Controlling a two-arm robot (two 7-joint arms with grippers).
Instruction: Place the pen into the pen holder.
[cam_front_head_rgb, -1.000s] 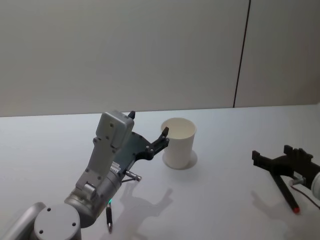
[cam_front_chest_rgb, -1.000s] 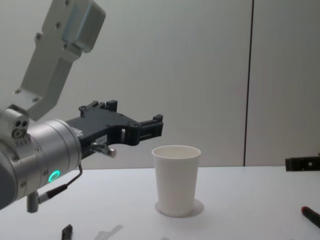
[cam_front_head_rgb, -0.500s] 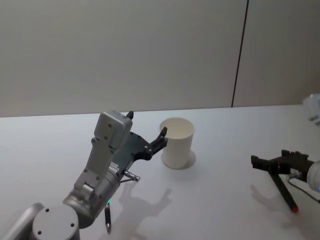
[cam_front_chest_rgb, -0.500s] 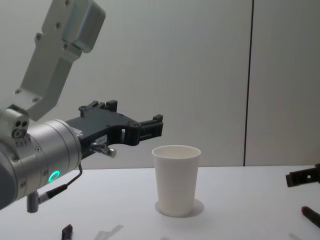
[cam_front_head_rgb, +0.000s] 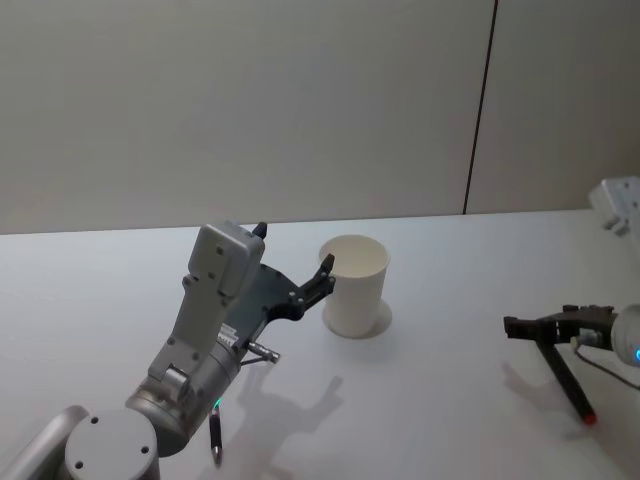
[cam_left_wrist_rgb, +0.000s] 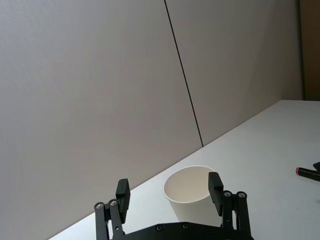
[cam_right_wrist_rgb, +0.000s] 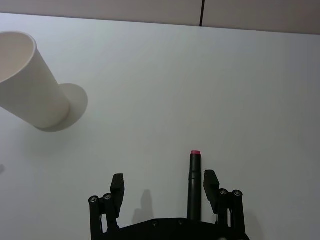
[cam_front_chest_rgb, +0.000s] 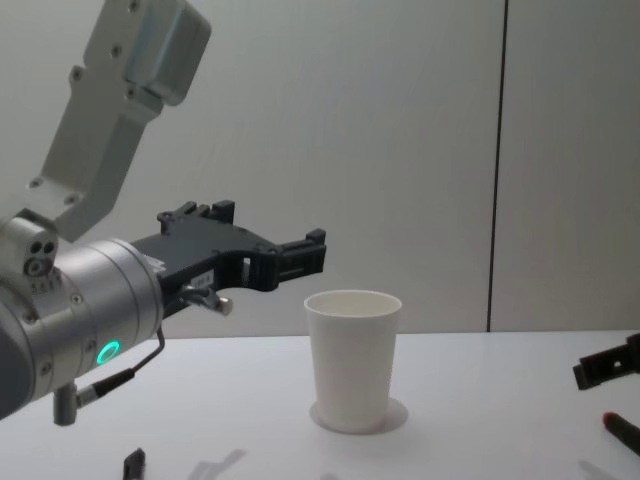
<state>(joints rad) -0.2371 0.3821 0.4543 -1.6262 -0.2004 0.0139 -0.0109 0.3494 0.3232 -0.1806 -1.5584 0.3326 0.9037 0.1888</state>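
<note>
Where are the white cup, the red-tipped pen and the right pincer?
white cup (cam_front_head_rgb: 358, 295): head view, side wall.
red-tipped pen (cam_right_wrist_rgb: 193, 189): right wrist view, black barrel.
right pincer (cam_right_wrist_rgb: 164, 181): right wrist view, between fingertips.

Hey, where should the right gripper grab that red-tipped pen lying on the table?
Mid-barrel, from straight above. The pen lies flat on the table, thin and long, so the open right gripper should straddle its width; it sits off-centre between the fingers.
</note>
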